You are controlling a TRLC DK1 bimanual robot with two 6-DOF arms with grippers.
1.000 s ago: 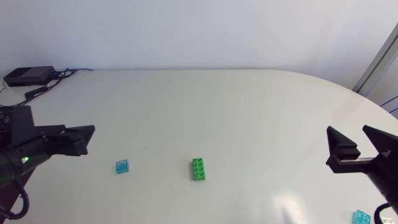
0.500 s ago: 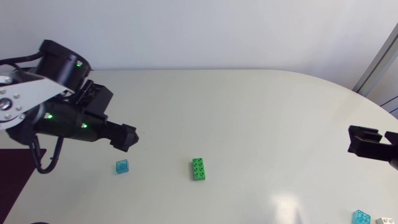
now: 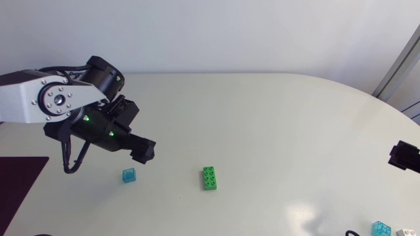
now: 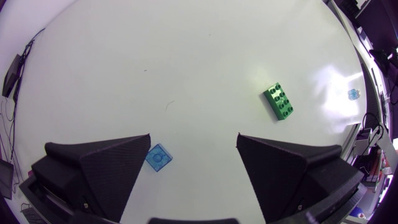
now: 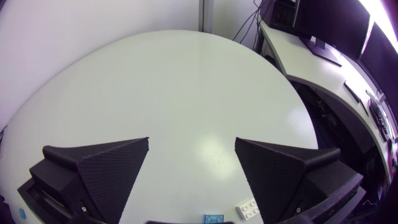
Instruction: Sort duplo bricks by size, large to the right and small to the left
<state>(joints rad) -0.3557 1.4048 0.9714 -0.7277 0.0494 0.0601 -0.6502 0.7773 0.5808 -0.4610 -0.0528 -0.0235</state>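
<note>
Left arm comes in over the white oval table (image 3: 262,105), and the left gripper (image 4: 194,138) hangs with its jaws spread wide, nothing caught between them. Below it sits the small translucent blue square brick (image 4: 158,157), close to 1 finger's tip and not pinched by the pair. From the head view that brick lies on the table just beside the gripper's nose, apart from it.

Ahead of the gripper and off to the side is the long green plastic brick with 2 rows of studs (image 3: 209,178), lying flat, well apart from the blue 1.

Over on the far side, the right gripper (image 5: 191,142) sits at the table's right edge, jaws also wide open and empty. Near it, at the table's edge, are a second translucent blue brick (image 3: 381,228) and a small white brick (image 5: 250,208), just beside each other.
</note>
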